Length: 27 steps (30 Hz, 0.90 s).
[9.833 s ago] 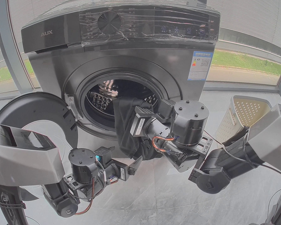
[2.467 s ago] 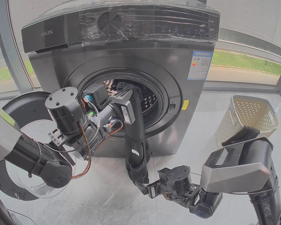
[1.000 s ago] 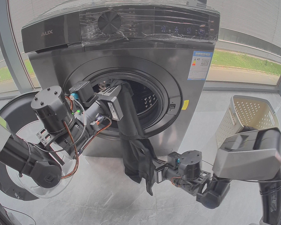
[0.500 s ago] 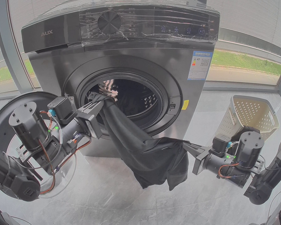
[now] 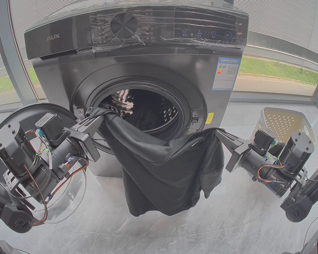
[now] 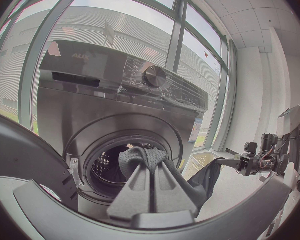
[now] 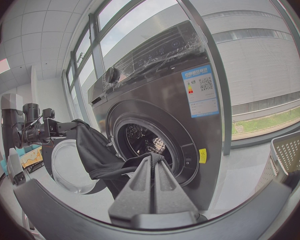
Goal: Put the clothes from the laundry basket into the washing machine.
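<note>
One black garment point(image 5: 159, 166) of soft knit hangs spread like a sheet between two grippers in front of the washing machine point(image 5: 137, 64), outside the perforated steel drum point(image 5: 145, 110) and off the floor. The left gripper point(image 5: 97, 119), at 9 o'clock of the round opening, has its two ridged fingers pressed together on one bunched corner. The right gripper point(image 5: 219, 133), at 4 o'clock of the opening, pinches the opposite corner the same way. The one boxy grey metal machine carries one round knob point(image 5: 123, 25) under wrinkled clear film. Its one round door point(image 5: 24, 112), with a clear bowl-shaped window, stands open at 9 o'clock. One cream perforated plastic laundry basket point(image 5: 284, 122) sits at 3 o'clock, with a dark cloth point(image 7: 295, 179) inside.
</note>
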### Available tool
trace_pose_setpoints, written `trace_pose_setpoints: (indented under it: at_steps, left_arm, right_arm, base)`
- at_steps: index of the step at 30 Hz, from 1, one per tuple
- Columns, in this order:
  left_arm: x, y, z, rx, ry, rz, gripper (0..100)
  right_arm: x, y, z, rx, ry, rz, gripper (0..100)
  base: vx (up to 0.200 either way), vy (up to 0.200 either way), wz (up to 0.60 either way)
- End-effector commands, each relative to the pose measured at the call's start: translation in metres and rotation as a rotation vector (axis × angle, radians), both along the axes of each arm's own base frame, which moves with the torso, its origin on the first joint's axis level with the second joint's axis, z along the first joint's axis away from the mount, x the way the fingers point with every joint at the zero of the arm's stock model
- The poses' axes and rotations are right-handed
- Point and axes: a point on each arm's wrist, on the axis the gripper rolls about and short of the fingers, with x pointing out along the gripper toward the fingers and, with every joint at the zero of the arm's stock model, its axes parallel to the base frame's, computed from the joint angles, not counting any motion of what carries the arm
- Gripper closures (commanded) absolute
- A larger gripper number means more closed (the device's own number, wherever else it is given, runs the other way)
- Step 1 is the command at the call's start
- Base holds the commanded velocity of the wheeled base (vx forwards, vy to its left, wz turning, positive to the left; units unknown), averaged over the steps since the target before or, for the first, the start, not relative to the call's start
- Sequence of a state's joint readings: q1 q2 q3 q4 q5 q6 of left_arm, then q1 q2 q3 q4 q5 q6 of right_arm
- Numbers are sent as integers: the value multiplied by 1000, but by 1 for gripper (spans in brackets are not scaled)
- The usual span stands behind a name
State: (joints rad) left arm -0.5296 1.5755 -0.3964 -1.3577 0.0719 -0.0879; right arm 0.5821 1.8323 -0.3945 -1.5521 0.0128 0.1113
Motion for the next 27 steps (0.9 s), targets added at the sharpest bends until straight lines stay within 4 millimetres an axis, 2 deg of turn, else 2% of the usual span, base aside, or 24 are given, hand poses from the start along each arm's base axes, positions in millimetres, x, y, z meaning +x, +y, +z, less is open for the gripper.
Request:
trace_pose_setpoints:
  at_steps: [1,16,27]
  left_arm:
    - [-2,3,5,-13,-22,10,100]
    - [7,20,-2,0,2,89,100]
    - [12,28,-16,30,55,130,100]
  right_arm:
    - [6,3,8,29,-35,-8,100]
    - [5,5,30,87,-106,-29,100]
    - [4,6,31,89,-109,-24,100]
  base:
    - [0,0,0]
    - [0,0,0]
    - [0,0,0]
